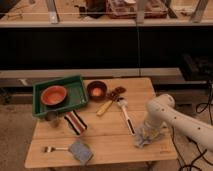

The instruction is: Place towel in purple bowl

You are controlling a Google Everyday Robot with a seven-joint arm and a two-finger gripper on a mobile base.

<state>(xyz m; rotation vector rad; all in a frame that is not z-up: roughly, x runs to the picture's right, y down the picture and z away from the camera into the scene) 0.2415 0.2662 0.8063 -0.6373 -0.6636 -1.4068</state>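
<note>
Towel (142,140): pale grey-blue, crumpled, lying on the desk (107,135) at the front right, near the right edge. Gripper (151,130) is down on top of it, at the end of the white arm (172,117) that reaches in from the right. The arm's end hides the grip, so I can't tell whether it's spread or closed on the cloth.

Purple bowl (97,90): dark, upright, at the back centre of the desk, just right of the green tray (75,82), well apart from the towel. Something orange sits inside it.

Orange bowl (53,95) sits in the tray. Between the purple bowl and the towel lie a yellow-handled utensil (104,108) and a white-handled utensil (126,116), both angled. A reddish-brown item (118,92) is just right of the purple bowl.

Front left: striped cloth (75,122), a grey-blue pad (81,151), and a fork (52,148) just left of the pad. A small cup (52,118) stands by the tray's front edge.
</note>
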